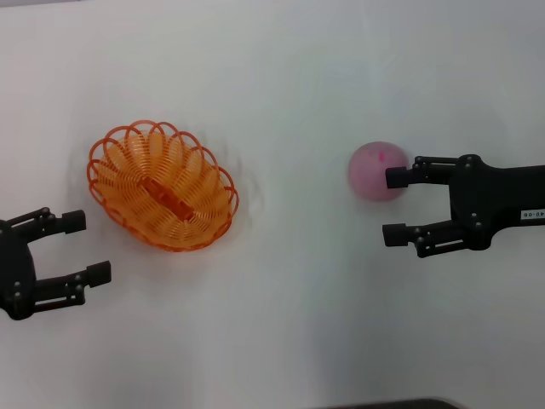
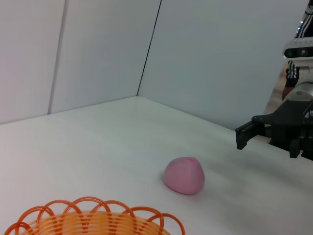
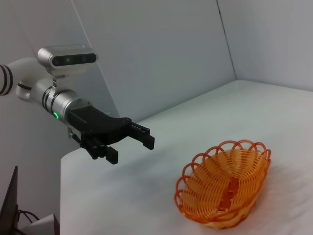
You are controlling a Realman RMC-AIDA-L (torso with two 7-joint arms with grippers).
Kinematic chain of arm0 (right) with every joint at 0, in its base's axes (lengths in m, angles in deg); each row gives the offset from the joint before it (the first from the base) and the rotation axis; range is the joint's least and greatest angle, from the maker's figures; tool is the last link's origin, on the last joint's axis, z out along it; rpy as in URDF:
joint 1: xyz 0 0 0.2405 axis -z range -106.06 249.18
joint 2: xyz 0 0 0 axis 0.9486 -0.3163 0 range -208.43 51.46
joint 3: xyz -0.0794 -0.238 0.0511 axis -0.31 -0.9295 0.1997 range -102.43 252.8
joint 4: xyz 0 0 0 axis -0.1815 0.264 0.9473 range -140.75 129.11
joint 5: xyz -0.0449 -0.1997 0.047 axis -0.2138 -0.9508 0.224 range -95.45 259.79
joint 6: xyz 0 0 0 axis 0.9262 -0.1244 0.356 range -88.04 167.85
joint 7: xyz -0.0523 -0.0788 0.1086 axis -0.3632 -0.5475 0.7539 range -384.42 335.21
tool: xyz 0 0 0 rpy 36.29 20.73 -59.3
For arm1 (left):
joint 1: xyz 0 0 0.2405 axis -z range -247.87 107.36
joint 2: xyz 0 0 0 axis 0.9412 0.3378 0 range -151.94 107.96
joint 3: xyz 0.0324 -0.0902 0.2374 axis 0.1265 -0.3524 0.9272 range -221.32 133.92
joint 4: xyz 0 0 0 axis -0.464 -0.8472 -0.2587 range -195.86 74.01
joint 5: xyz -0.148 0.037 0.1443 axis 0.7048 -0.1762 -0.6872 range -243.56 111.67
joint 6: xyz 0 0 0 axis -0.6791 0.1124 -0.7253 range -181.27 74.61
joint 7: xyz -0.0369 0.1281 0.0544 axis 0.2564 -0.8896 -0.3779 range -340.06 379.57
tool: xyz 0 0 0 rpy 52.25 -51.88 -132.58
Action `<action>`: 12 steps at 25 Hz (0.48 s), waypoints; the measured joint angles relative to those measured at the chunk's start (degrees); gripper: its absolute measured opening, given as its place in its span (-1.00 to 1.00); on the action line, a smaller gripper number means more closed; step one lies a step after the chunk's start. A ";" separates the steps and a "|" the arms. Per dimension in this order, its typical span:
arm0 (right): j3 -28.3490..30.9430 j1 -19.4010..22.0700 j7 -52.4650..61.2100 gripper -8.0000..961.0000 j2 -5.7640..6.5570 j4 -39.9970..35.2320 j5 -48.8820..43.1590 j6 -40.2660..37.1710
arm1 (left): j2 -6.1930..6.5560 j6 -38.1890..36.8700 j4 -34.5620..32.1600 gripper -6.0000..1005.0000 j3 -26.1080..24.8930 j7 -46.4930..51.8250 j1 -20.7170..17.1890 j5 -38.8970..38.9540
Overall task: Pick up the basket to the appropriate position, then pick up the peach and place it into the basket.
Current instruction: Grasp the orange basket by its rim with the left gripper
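Resting on the white table (image 1: 289,290), the orange wire basket (image 1: 162,185) sits on the robot's left side, empty. Pink peach (image 1: 377,169) lies well apart from it, on the right. Right gripper (image 1: 395,204) has jaws spread, one fingertip (image 1: 396,177) overlapping the peach's edge in the head view; contact unclear. Left gripper (image 1: 87,247) hovers near the basket, jaws released, holding nothing.

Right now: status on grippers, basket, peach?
Left gripper open, empty, beside basket. Right gripper open, one finger overlapping peach, not closed on it. Basket empty on table. Nothing between peach and basket.
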 joint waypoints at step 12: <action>0.00 -0.51 0.34 0.96 -0.09 0.02 0.00 0.00 | 0.00 0.00 -0.76 0.69 0.00 0.28 0.09 0.00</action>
